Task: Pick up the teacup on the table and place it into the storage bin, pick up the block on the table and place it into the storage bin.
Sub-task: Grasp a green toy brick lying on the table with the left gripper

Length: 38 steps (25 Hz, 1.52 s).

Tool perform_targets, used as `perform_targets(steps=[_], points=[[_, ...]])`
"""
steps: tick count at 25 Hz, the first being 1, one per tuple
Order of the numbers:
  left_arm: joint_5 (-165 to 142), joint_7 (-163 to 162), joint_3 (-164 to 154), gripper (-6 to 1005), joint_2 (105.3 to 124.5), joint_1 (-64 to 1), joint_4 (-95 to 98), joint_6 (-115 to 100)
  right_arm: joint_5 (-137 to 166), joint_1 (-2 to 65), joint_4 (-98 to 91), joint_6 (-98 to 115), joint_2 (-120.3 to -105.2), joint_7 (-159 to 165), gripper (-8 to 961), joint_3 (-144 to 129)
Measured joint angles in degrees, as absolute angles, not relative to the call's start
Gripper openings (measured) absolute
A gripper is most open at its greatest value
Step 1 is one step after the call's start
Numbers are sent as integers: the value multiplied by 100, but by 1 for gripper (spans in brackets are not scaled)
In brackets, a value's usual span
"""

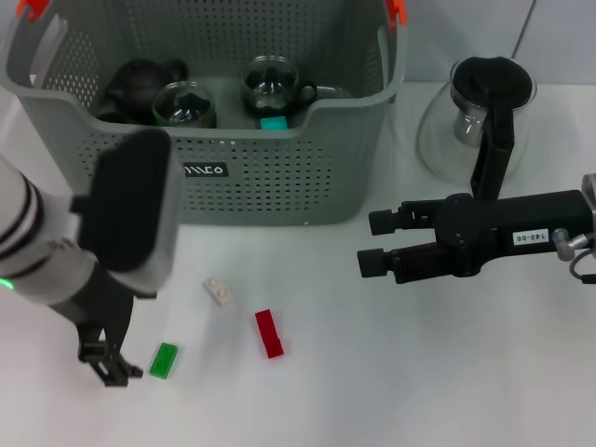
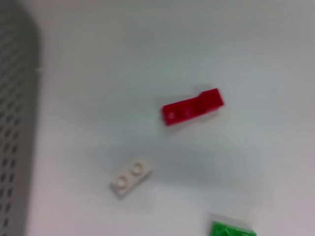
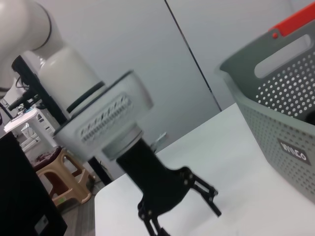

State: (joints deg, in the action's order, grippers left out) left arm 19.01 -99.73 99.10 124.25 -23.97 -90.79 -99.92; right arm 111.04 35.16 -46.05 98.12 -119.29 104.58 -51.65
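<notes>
Storage bin (image 1: 279, 177): grey-green perforated basket at the far side of the white table (image 1: 419, 372), orange clips at its handles, black label on the front wall.
Bin contents: two glass teacups (image 1: 183, 104), a dark teapot (image 1: 140, 82) and a small teal block (image 1: 273, 122) beside the front wall.
Blocks on the table: a white block (image 1: 220, 292), a red block (image 1: 269, 333) and a green block (image 1: 164, 359), all lying in front of the bin and apart from one another.
Left gripper (image 1: 104, 363): low over the table, just beside the green block; jaws parted, holding nothing.
Right gripper (image 1: 374, 242): held level above the table to the right of the bin, jaws spread and empty.
Glass pitcher (image 1: 475, 116): stands on the table right of the bin, black lid on top.
</notes>
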Motion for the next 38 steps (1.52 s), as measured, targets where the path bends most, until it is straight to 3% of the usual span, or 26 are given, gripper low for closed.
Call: perform_targets(steps=[22,35,38], points=[[1713,-9969,8838,934,12445,-2592,-8529,-9677,11082,3499,-4614,9793,-11982,10440,901,-5106],[1719,-9879,8763,736,12436,-2691,-8309,-9536,11083,3472,-4614,9793,-11984,10417,901,-5035],[1721,-9861,8740,736,12436,-2691,-8277,-9481,11083,3474,-4615,9798,-11986,10415,901,-5036]])
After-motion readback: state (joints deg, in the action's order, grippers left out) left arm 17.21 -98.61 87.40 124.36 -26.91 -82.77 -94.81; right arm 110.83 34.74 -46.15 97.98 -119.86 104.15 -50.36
